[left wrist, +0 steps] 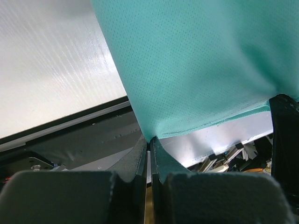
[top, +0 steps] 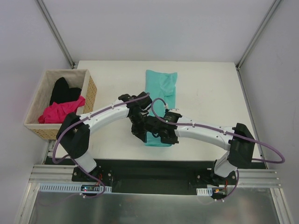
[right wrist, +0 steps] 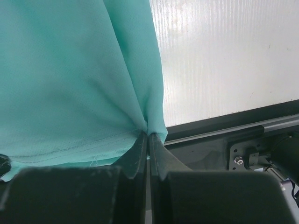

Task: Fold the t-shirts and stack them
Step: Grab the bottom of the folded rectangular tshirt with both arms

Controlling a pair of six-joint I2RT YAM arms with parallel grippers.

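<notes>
The teal shirt [top: 161, 88] is seen on the table [top: 210, 93] to the right of the basket [top: 35, 100], well apart from it, folded into a long narrow strip that runs from level with the basket's far rim to a little nearer than its near rim. The strip's near end is partly covered by both wrists in the top view. The left gripper [top: 138, 129] is closed tight on the hem corner that faces the basket; in the left wrist view its fingers [left wrist: 149, 142] are shown pressed together with teal cloth [left wrist: 201, 60] pinched at the tips and spreading away above them. The right gripper [top: 161, 135] is closed on the corner farther from the basket; in the right wrist view the fingers [right wrist: 148, 135] are shown clamped on a gathered fold of the cloth [right wrist: 70, 70], just beside its stitched hem. The held end is lifted off the table. Inside the basket a pink shirt [top: 60, 112] is heaped at the near side, with a black shirt [top: 63, 91] touching it at the far side, both unfolded.
</notes>
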